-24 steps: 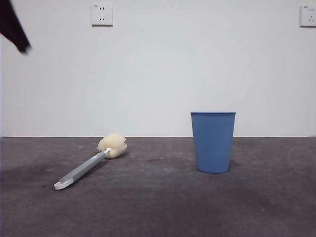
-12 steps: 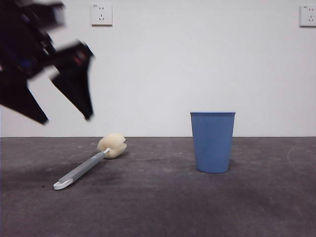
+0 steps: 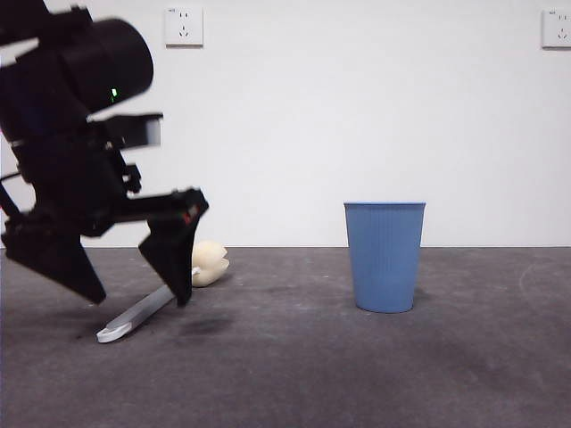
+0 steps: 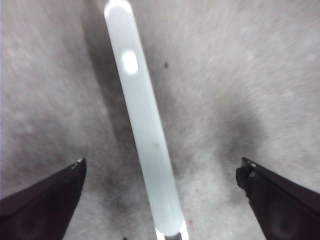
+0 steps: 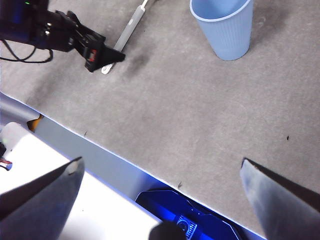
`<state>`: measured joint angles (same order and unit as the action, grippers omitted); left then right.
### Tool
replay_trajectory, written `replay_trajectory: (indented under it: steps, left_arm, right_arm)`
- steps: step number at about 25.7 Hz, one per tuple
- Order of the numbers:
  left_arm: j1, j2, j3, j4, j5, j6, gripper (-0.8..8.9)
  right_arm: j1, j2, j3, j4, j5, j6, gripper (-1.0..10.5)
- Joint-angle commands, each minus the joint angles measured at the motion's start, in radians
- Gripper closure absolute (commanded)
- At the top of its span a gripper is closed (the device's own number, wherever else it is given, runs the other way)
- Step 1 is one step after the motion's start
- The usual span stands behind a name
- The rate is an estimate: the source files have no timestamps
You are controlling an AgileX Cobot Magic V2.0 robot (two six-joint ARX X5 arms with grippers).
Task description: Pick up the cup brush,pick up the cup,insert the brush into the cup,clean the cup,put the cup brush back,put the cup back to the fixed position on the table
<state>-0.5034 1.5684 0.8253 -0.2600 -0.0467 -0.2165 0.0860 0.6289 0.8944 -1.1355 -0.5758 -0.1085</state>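
Observation:
The cup brush (image 3: 134, 316) lies on the table (image 3: 294, 366) at the left, its pale yellow sponge head (image 3: 211, 261) toward the wall and its white tip toward me. My left gripper (image 3: 138, 297) has come down over the grey handle (image 4: 146, 135) and stands open, one jaw on each side, not touching it. To the right the blue cup (image 3: 384, 257) stands upright and alone. My right gripper (image 5: 162, 161) is open and empty, high above the table's front edge; its view also shows the cup (image 5: 225, 27), the brush handle (image 5: 128, 31) and the left gripper (image 5: 100, 54).
A white wall with two sockets (image 3: 184, 27) stands behind the table. The right wrist view shows the table's front edge (image 5: 100, 145), with a white surface and a blue-lit base (image 5: 185, 220) beyond it.
The left arm has dropped from the upper left corner down to the brush, its open jaws now straddling the handle. Brush and cup have not moved.

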Motion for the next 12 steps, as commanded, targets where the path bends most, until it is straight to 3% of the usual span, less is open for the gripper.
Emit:
replay_trajectory:
  steps: [1, 3, 9, 12]
  left_arm:
    - [-0.005, 0.037, 0.000, 0.005, -0.006, -0.027, 2.21]
    - [-0.008, 0.046, 0.000, 0.003, -0.031, -0.028, 2.31]
    - [-0.020, 0.046, 0.000, -0.003, -0.005, -0.029, 7.74]
    - [-0.022, 0.046, 0.000, -0.004, 0.008, -0.028, 7.93]
  right_arm:
    - [0.003, 0.000, 0.003, 0.005, 0.000, 0.007, 3.2]
    - [0.003, 0.000, 0.003, 0.005, 0.000, 0.006, 3.2]
    - [0.003, 0.000, 0.003, 0.005, 0.001, 0.006, 3.2]
    - [0.003, 0.000, 0.003, 0.005, 0.001, 0.006, 3.2]
